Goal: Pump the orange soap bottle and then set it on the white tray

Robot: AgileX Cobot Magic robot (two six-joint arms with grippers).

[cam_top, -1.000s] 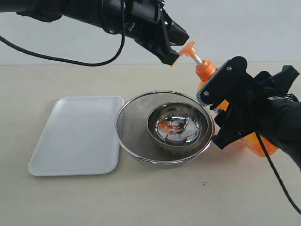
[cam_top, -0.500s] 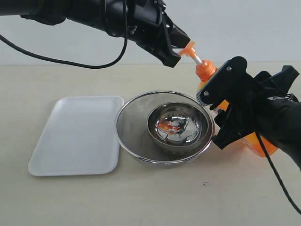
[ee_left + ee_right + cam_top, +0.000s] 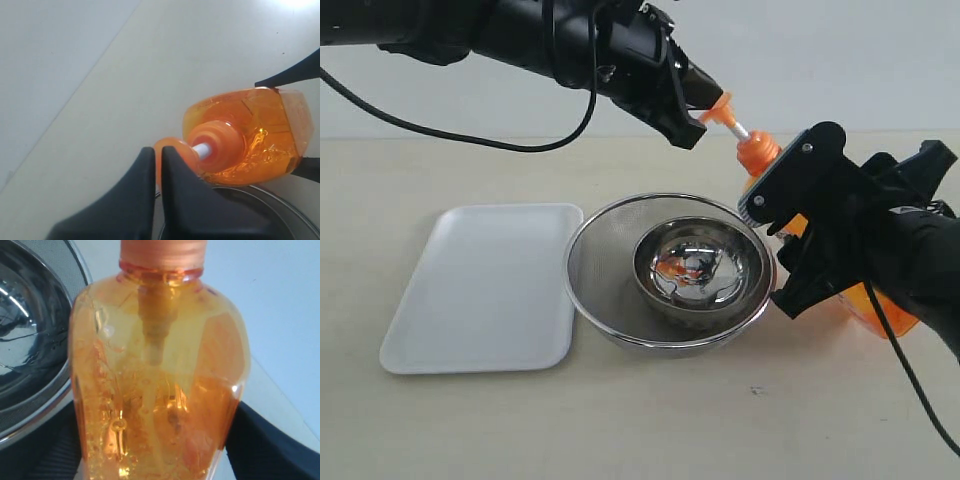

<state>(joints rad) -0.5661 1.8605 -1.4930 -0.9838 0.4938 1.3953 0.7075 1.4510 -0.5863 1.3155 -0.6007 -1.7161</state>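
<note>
The right gripper (image 3: 788,240) clamps the soap bottle (image 3: 760,152) between its jaws; the left gripper (image 3: 701,112), jaws closed, touches the pump head (image 3: 721,106) with its tips. Pressing should run straight down the stem (image 3: 739,127) — off-axis, the tips may slip.

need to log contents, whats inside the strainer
A steel bowl sits inside the strainer. Reflections hide whether the bowl holds anything; the mesh beneath it is covered.

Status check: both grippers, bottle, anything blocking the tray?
Left gripper shut, tips on pump head. Right gripper clamped on bottle, tilted, not on tray. Strainer with bowl sits between.
</note>
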